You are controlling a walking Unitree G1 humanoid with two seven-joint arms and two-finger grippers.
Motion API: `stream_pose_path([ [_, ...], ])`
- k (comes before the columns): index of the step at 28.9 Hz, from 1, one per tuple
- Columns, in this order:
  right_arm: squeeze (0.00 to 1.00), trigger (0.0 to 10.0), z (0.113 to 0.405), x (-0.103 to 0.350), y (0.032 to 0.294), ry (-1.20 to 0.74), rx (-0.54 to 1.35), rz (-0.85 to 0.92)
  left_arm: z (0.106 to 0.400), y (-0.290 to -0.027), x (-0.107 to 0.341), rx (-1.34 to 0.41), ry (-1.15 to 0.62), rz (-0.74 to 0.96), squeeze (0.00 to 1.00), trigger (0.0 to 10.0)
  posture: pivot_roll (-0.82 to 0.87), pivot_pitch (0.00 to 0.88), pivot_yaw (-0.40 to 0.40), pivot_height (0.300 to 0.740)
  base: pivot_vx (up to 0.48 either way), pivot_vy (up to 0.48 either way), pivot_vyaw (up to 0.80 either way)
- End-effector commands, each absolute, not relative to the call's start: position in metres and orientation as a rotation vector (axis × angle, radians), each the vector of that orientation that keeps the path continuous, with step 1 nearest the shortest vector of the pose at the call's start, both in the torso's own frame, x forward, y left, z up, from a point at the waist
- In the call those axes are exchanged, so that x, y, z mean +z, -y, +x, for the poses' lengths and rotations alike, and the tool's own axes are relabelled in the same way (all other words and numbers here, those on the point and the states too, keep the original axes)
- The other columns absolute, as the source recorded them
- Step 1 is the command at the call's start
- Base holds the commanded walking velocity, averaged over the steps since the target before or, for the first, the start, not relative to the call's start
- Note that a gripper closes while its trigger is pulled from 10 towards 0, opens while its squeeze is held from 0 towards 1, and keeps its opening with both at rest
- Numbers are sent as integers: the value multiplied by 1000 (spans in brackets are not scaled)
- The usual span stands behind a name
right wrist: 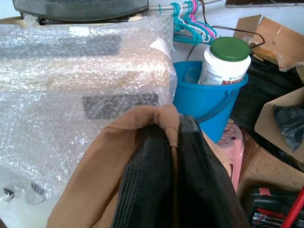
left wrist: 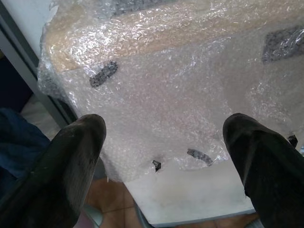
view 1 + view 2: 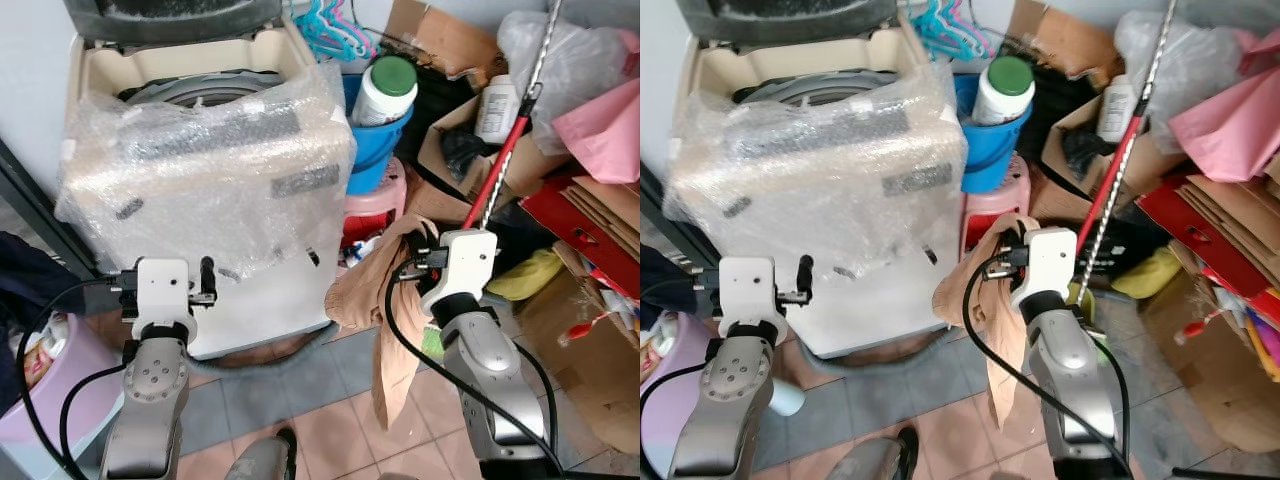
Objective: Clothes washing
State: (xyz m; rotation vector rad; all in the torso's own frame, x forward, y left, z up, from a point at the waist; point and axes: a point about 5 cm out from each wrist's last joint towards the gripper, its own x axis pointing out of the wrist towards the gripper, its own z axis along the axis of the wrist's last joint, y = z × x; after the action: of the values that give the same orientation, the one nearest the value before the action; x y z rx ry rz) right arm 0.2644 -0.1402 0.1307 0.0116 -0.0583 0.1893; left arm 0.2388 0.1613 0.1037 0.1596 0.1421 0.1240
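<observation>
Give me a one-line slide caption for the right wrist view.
Right gripper clamps tan garment before bubble-wrapped washing machine, blue bucket beside it.

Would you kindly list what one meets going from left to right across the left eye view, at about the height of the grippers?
Lilac tub → left gripper, open → bubble-wrapped washing machine → tan garment → right gripper, shut on the garment → yellow cloth → cardboard.
</observation>
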Motion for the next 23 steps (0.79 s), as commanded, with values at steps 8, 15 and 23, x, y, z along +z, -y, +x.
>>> stream_pose_path([
  [8,0,10000,267,135,141,78,194,23,242,-152,114,46,-109,105,0,10000,-16,11,18,740,0,0,800],
  [15,0,10000,267,132,146,65,143,45,244,-153,113,30,-116,83,0,10000,-11,26,20,740,0,0,343],
  [23,0,10000,272,136,137,75,174,-24,241,-159,115,102,-81,112,0,10000,-9,18,19,740,0,0,0],
])
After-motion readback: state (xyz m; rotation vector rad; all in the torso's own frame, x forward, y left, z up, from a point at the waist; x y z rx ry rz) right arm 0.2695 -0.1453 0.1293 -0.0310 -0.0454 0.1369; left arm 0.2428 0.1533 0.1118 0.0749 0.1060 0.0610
